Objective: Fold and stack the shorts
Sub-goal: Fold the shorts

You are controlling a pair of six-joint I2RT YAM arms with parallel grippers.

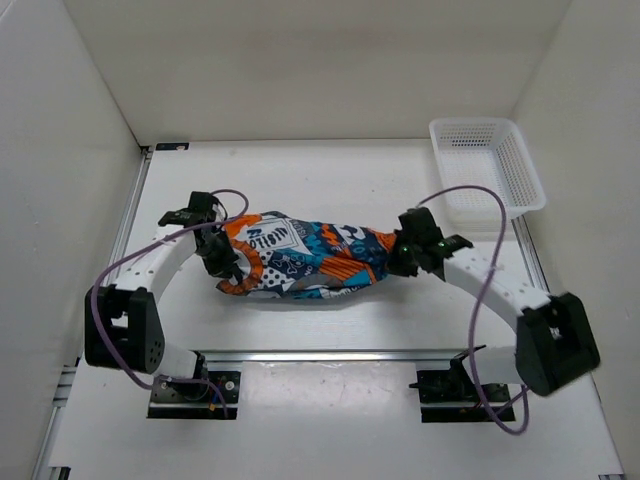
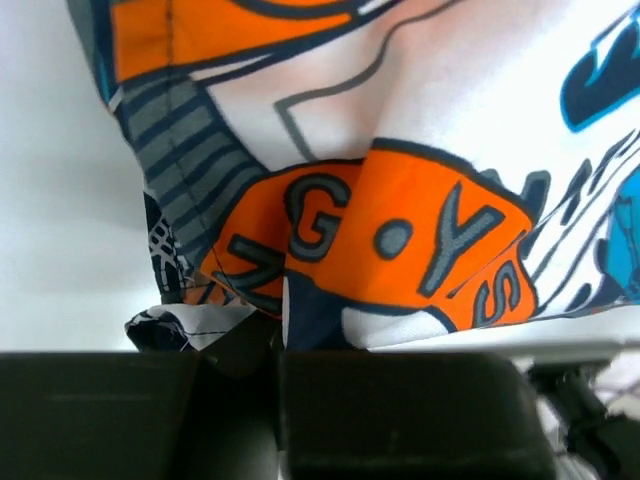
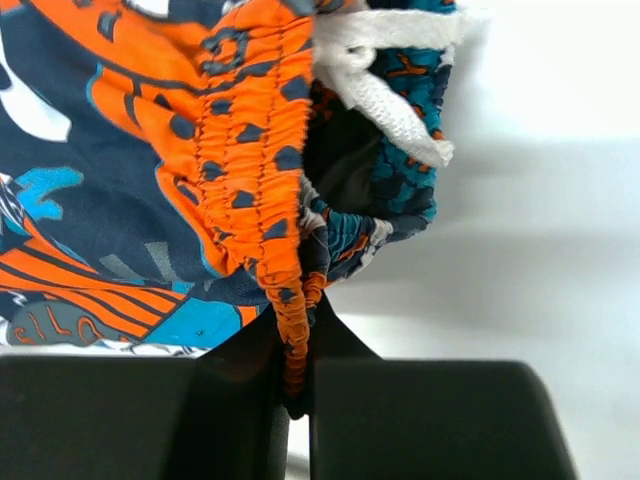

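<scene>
As the top camera shows it, the soft patchwork-print shorts (image 1: 305, 258) in orange, turquoise, navy, grey and white are bunched into a long roll, stretched between my two arms over the middle of the white surface (image 1: 330, 180). I cannot tell whether the roll rests on it. My left gripper (image 1: 222, 258) is at the roll's left end and my right gripper (image 1: 405, 252) at its right end. My left gripper's fingertips show in front of the cloth from here. A white plastic mesh basket (image 1: 487, 165) sits at the far right corner, well apart from the shorts.

From the left wrist, orange patches with grey letters fill the view beside grey stripes. My left gripper is clamped on a fold at the fabric's lower edge, its fingers cut off by the frame's bottom.

From the right wrist, my right gripper pinches the gathered orange elastic waistband (image 3: 250, 170) tight. A white woven cord (image 3: 385, 95) lies beside it, and the dark hollow behind is hard to read.
</scene>
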